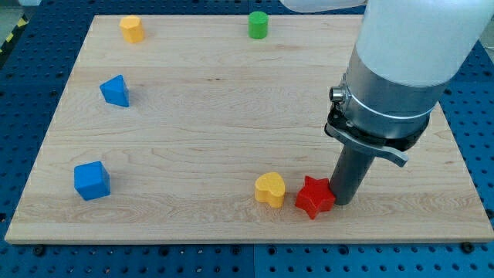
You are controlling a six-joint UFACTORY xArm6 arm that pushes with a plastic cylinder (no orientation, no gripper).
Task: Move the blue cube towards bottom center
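The blue cube (92, 180) lies near the view's bottom left of the wooden board (231, 116). My tip (344, 202) rests on the board at the bottom right, touching the right side of a red star block (314, 197). The tip is far to the right of the blue cube.
A yellow heart block (270, 188) sits just left of the red star. A blue triangular block (115, 90) lies at the left. A yellow block (132, 28) is at the top left. A green cylinder (258, 24) is at the top centre. The arm's body (401, 69) looms over the right side.
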